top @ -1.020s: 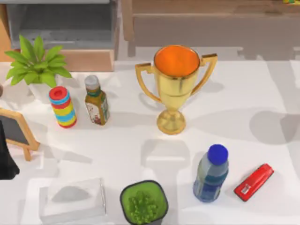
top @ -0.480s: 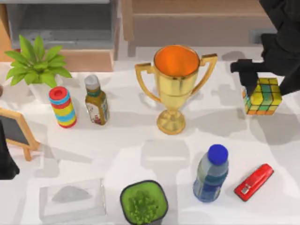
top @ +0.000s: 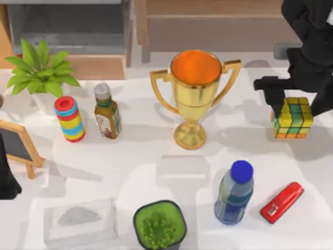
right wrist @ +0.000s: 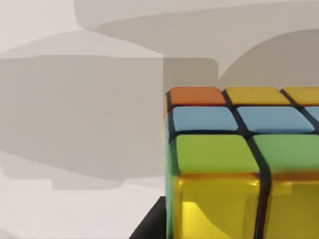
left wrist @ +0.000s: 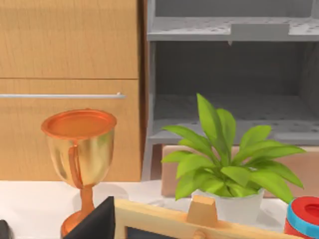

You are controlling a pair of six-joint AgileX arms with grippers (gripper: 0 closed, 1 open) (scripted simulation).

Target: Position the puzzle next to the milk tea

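Front edge: green pot [top: 159, 225] holding a spiky plant, clear box [top: 79, 222] left of it, blue-capped bottle [top: 234, 193] and red stapler [top: 281, 202] right. Mid-table: gold trophy [top: 194, 94], cup empty, orange inside. Milk tea [top: 106, 112] stands left, beside striped rings [top: 69, 119]. Far right, right gripper [top: 291, 107] grips the puzzle [top: 292, 119], well apart from the milk tea. Left arm [top: 6, 177] at left edge; its fingers' state can't be told.

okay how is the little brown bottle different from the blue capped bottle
The brown bottle has a grey cap and a white-and-red label; the blue-capped bottle is clear bluish.
The brown bottle is slimmer and looks smaller; the blue-capped bottle is bulkier.
The brown bottle stands on the table's left beside the striped ring stack; the blue-capped bottle stands front right near the red stapler.
Both stand upright and capped, with no gripper touching them.
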